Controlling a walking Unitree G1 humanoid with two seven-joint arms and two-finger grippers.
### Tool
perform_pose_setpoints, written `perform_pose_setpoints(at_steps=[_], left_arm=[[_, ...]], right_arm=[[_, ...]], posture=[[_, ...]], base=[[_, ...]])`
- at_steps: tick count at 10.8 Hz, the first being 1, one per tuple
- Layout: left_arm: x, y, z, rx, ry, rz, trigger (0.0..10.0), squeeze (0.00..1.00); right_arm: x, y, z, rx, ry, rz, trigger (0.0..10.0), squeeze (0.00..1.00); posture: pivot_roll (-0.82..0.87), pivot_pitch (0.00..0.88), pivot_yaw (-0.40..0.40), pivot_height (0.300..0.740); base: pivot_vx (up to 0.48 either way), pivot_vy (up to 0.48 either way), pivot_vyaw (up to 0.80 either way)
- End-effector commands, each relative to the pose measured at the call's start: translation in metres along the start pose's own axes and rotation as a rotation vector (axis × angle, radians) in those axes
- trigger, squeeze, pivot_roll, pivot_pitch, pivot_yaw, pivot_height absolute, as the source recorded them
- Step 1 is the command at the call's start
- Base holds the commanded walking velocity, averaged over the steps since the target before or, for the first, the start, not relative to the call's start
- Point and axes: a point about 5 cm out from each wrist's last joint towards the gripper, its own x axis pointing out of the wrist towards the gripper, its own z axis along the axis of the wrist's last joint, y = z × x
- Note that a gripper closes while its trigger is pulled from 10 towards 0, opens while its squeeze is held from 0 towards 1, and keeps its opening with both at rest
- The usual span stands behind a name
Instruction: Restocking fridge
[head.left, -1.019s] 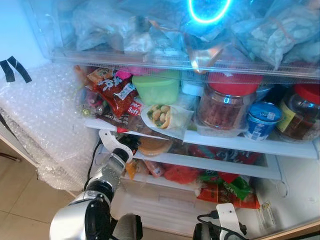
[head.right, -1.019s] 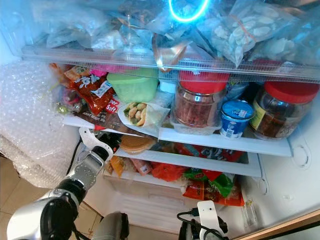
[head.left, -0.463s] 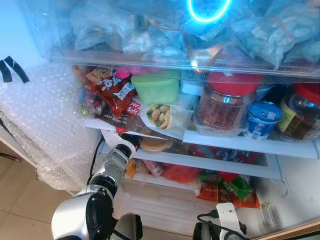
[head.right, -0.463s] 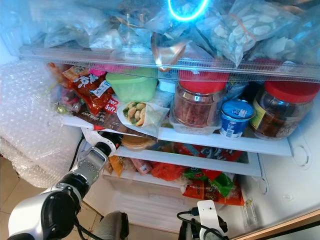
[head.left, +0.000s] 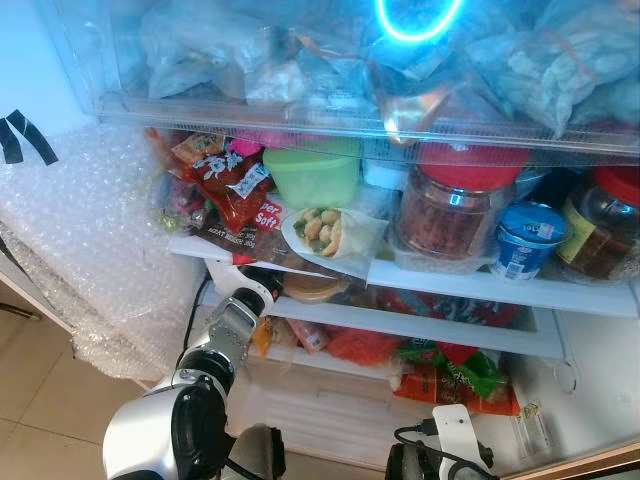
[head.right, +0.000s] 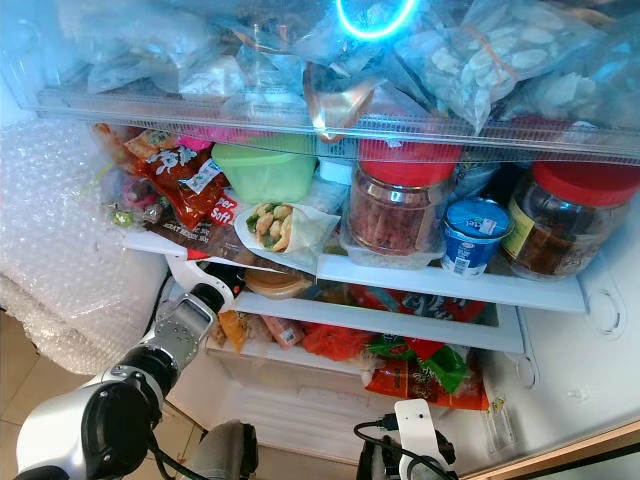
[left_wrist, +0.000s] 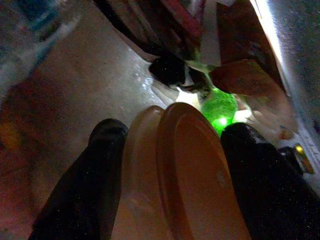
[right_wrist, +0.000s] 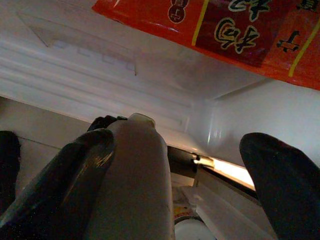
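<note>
My left arm (head.left: 232, 328) reaches into the open fridge, onto the middle shelf (head.left: 420, 325). In the left wrist view my left gripper (left_wrist: 170, 145) is shut on a round tub with an orange lid (left_wrist: 190, 170); the same tub (head.left: 312, 290) sits low on that shelf under the wrapped roll (head.left: 325, 232). My right gripper (right_wrist: 182, 145) hangs low at the fridge's foot with its fingers (right_wrist: 82, 170) wide apart. A white bottle (right_wrist: 135, 180) lies against one of them, and a red snack pack (right_wrist: 225, 30) is above.
The shelf above carries a green tub (head.left: 315, 178), red snack packs (head.left: 232, 185), two red-lidded jars (head.left: 450, 210) and a blue cup (head.left: 522, 240). Bagged food (head.left: 300, 60) fills the top. Red and green packs (head.left: 450, 375) lie lower down. Bubble wrap (head.left: 90, 230) covers the left.
My left arm has pushed a little further in under the shelf, taking the orange-lidded tub deeper. The right arm has stayed where it was.
</note>
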Motion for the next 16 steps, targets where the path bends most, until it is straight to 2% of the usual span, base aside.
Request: perform_pose_setpoints(at_steps=[1, 2, 3, 8, 11, 16], left_arm=[[-0.001, 0.000, 0.000, 0.004, 0.011, -0.021, 10.0, 1.00], [-0.003, 0.003, 0.001, 0.001, 0.008, -0.029, 10.0, 1.00], [-0.006, 0.005, 0.001, -0.001, 0.006, -0.035, 10.0, 0.00], [-0.018, 0.016, 0.004, 0.062, -0.002, -0.066, 10.0, 0.00], [-0.029, 0.022, 0.000, 0.063, 0.011, -0.078, 10.0, 0.00], [-0.045, 0.022, -0.009, 0.074, 0.099, -0.163, 10.0, 0.00]], right_arm=[[-0.006, 0.010, -0.028, -0.002, 0.102, 0.032, 10.0, 0.00], [-0.006, 0.010, -0.028, -0.001, 0.102, 0.033, 10.0, 0.00], [-0.006, 0.010, -0.028, 0.000, 0.102, 0.034, 10.0, 0.00], [-0.006, 0.010, -0.028, 0.002, 0.102, 0.033, 10.0, 0.00], [-0.006, 0.011, -0.028, 0.000, 0.101, 0.034, 10.0, 0.00], [-0.006, 0.011, -0.029, -0.005, 0.102, 0.030, 10.0, 0.00]], posture=[[0.07, 0.107, 0.049, 0.632], [0.07, 0.107, 0.050, 0.632], [0.07, 0.108, 0.050, 0.632], [0.08, 0.099, 0.056, 0.632], [0.08, 0.089, 0.060, 0.632], [0.07, 0.081, 0.064, 0.632]], base=[[0.000, 0.000, 0.00], [0.000, 0.000, 0.00], [0.000, 0.000, 0.00], [0.000, 0.000, 0.00], [0.000, 0.000, 0.00], [0.000, 0.000, 0.00]])
